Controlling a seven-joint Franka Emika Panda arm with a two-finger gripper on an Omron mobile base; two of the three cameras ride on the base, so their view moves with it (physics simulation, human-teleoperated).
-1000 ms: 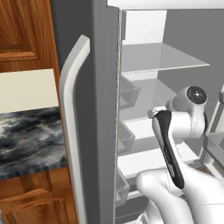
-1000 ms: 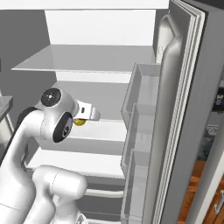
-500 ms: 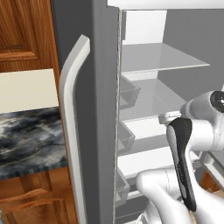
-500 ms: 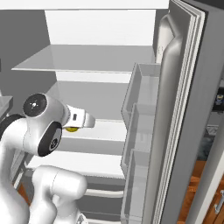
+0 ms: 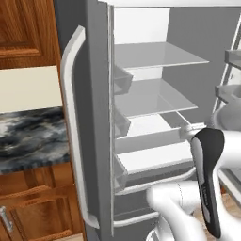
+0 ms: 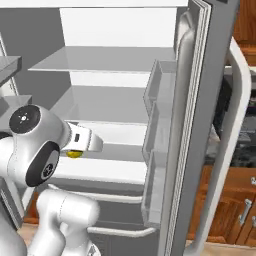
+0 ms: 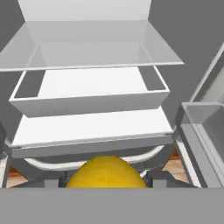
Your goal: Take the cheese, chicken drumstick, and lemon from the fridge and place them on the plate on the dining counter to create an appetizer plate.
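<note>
The lemon, right at the hand, looks smooth and matt yellow. Ahead of the hand, the fridge is matt grey outside, with a smooth white plastic lining, translucent glassy shelves and a pale satin handle. Glossy brown wood cabinets flank it.

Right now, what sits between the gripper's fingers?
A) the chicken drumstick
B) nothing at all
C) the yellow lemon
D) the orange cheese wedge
C: in the hand view the round yellow lemon sits at the gripper, and the right base view shows yellow at the hand.
</note>
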